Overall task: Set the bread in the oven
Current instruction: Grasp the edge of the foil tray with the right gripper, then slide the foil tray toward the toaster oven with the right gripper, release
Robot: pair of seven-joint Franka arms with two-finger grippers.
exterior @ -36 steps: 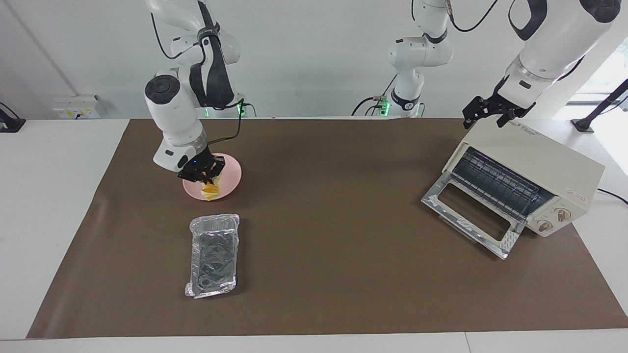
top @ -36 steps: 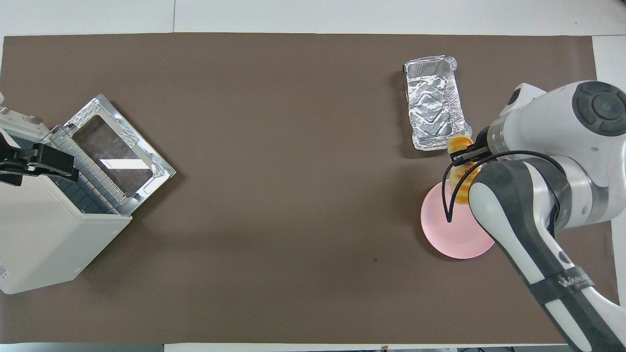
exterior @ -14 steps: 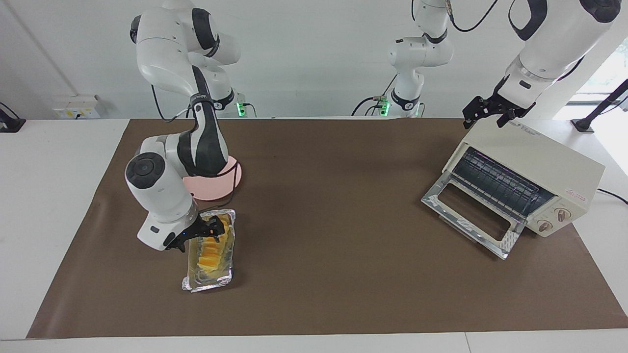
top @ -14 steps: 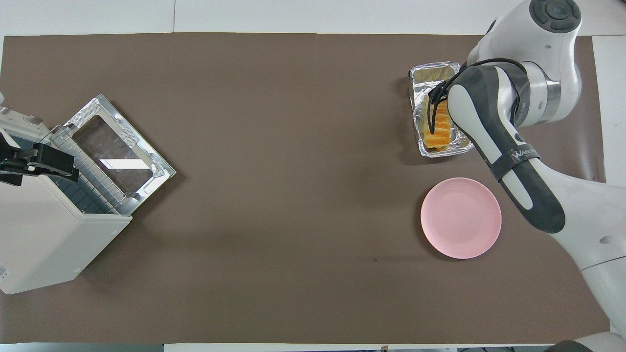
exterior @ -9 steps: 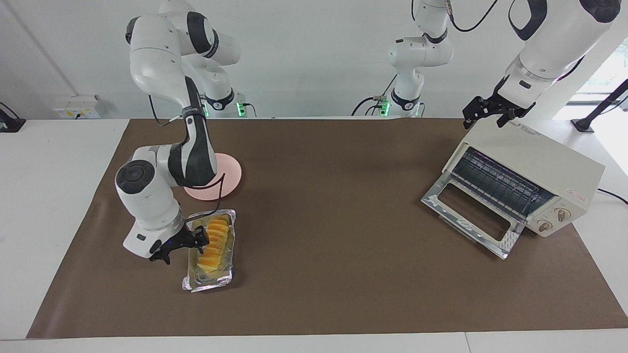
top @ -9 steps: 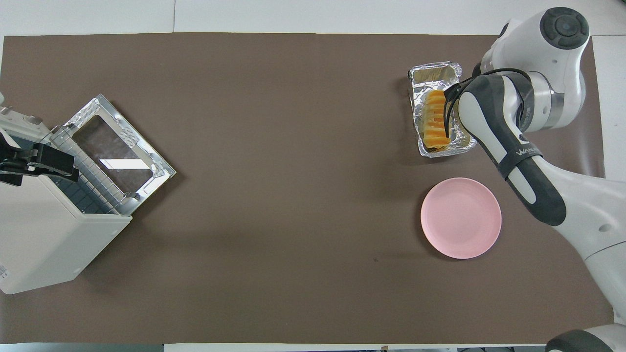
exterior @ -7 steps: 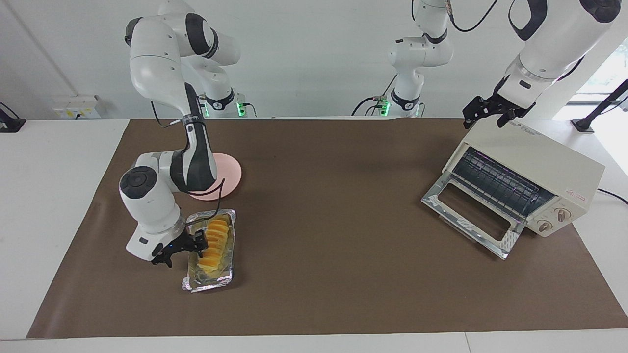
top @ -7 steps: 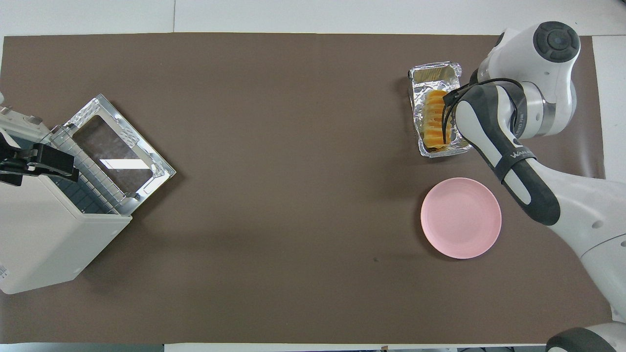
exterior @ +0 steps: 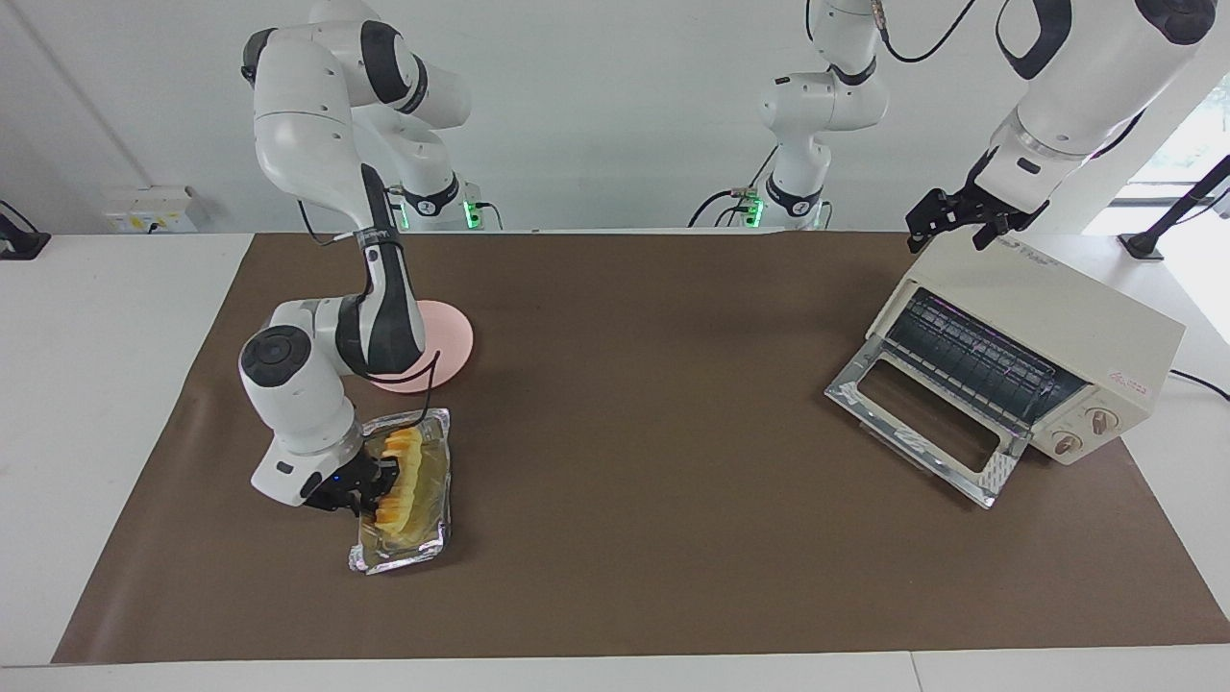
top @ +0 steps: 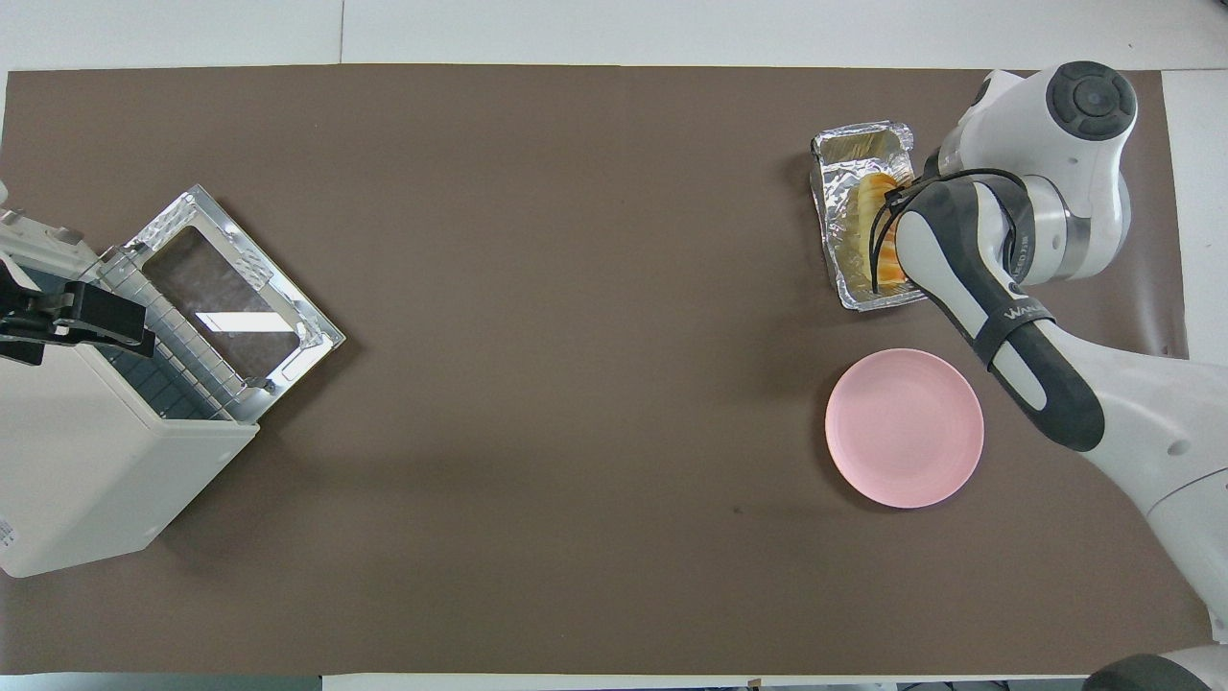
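The bread (exterior: 396,473) now lies in the foil tray (exterior: 430,485); the right gripper (exterior: 362,499) is at the tray's rim; the left gripper (exterior: 954,223) waits, open, above the oven (exterior: 1043,339); carrying comes next.

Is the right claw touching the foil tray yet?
Cannot tell. In the facing view the right claw sits at the foil tray rim beside the bread; contact with the tray isn't plainly visible.
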